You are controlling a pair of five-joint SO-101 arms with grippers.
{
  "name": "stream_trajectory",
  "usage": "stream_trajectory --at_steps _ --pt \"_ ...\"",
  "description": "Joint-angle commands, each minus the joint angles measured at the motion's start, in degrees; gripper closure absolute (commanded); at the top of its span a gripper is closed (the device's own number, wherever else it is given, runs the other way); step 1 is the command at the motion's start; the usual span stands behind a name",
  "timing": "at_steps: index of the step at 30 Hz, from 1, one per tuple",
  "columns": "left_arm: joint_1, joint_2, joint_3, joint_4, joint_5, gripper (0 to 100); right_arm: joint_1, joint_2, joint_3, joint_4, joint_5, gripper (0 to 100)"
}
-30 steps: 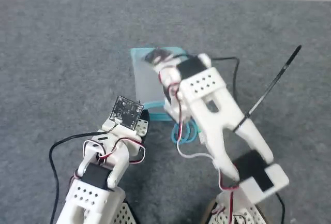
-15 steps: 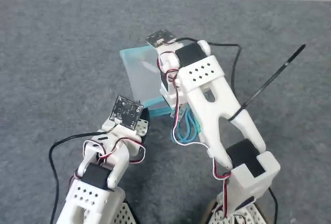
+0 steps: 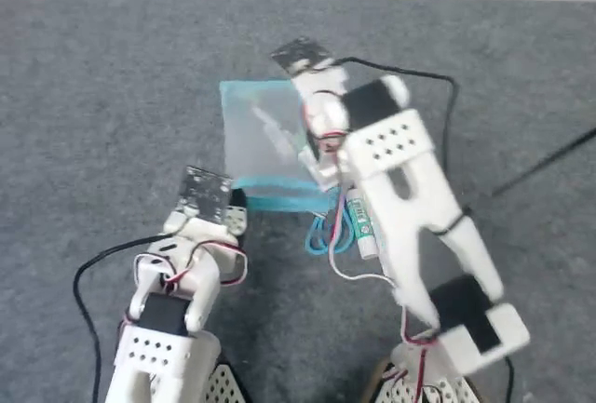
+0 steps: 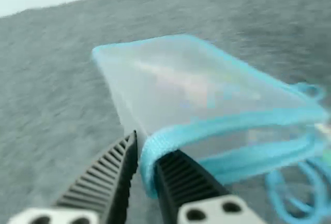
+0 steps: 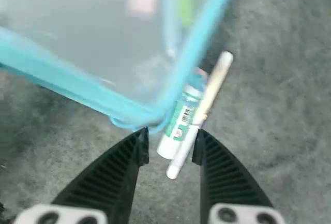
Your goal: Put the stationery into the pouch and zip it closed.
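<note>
Pouch (image 3: 265, 138) on table (image 3: 112, 96); pens (image 3: 361, 226) at its corner.

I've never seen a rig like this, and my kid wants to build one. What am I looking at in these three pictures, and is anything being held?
These are two small white robot arms, the left arm and the right arm, side by side at a table covered in grey carpet. One picture comes from a fixed camera above both arms. The other two come from small cameras on the wrists, so the black ridged fingers close up are that arm's own.

On the carpet lies a see-through pouch with turquoise edging, and a turquoise cord beside it. The left gripper is pinched shut on the pouch's edging. The right gripper is open, its fingers either side of a white pen and a green-labelled tube at the pouch's corner. It does not seem to grip them.
</note>
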Motion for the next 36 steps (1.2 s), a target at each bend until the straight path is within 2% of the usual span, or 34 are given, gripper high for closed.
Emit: stream_trajectory --at_steps 1,6,14,22,28,36 --pt "-5.36 -0.70 -2.33 -2.90 0.35 99 3.82 -9.19 6.86 -3.91 2.11 84.8" --pt "-7.21 -0.70 -2.24 -3.08 0.35 99 9.27 -12.97 22.51 -6.73 6.42 84.8" --pt "-7.47 -0.88 -1.10 -3.16 0.26 99 12.97 -12.97 46.59 -25.45 8.53 84.8" --pt "-7.21 -0.97 -1.10 -3.16 0.26 99 12.88 -12.35 54.59 -34.07 8.09 84.8" --pt "-7.12 -0.88 -1.10 -3.25 0.26 99 12.70 -12.35 57.93 -34.86 7.91 85.3" --pt "-7.12 -0.88 -1.01 -3.08 0.26 99 13.14 -12.35 59.69 -37.58 5.80 98.5"
